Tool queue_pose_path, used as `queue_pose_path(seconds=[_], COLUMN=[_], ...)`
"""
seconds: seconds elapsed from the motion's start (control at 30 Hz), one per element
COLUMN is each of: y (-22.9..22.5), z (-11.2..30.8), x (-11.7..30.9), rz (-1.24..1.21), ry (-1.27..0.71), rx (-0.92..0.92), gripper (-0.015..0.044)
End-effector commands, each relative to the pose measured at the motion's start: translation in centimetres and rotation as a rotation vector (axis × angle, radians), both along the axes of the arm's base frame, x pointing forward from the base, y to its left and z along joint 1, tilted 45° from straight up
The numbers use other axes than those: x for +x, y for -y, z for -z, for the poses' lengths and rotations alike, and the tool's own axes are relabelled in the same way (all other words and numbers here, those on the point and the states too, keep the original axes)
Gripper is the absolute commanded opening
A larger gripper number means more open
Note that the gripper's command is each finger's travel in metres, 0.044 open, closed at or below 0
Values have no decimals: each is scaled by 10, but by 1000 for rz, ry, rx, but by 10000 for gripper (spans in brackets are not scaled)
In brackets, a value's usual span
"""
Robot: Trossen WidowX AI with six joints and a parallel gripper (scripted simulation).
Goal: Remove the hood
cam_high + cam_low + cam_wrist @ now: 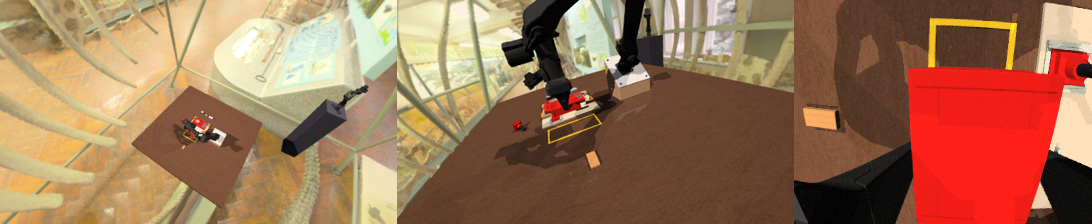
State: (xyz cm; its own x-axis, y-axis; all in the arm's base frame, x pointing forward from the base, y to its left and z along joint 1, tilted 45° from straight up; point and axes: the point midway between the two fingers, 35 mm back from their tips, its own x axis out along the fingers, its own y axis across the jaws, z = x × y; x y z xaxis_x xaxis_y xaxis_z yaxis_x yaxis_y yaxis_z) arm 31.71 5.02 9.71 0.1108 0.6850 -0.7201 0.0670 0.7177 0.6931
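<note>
My gripper (565,108) (976,151) is shut on the red hood (192,133) (575,108) (979,135), which sits between the two black fingers. In the exterior view the hood is in front of the red toy car (200,123) (578,96), held above the table. The marked area is a yellow outline (189,139) (575,133) (973,23) on the table beside the car's white base (592,107) (1079,120). In the wrist view the outline shows just beyond the hood's far edge, and its near side is hidden. The exact height is unclear.
A small wooden block (183,147) (593,159) (820,118) lies near the outline. A red part with a black peg (182,119) (517,125) lies beyond the car's end. The arm stands on a white-topped box (632,90). Small white parts (210,117) lie behind the car.
</note>
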Motion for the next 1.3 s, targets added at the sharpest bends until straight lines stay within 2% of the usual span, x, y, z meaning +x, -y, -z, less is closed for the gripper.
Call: queue_pose_path(seconds=[0.0,1.27], y=[-3,-21], z=[4,22], x=[-1,2], rz=[2,2], ry=[-7,-7], rx=[5,6], gripper=[0,0])
